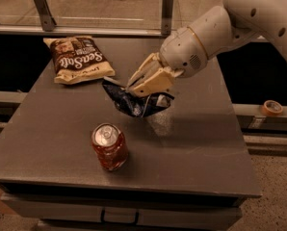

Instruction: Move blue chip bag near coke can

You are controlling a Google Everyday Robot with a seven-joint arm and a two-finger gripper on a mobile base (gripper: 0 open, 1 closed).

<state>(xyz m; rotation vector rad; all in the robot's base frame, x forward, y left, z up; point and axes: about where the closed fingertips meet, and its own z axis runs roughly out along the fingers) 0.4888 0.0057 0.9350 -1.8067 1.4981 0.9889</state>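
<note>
The blue chip bag [134,102] is dark navy with white marks and hangs crumpled in the air just above the table's middle. My gripper [144,86] is opening at its top edge, with the white arm reaching in from the upper right. The coke can [109,147] is red-orange with a silver top and stands upright near the table's front, a short way down and to the left of the bag. The bag and the can are apart.
A brown-and-cream "Sea Salt" bag [78,59] lies at the table's back left. The grey table [201,143] ends in a front edge just below the can. A roll of tape [272,108] sits on a ledge at the right.
</note>
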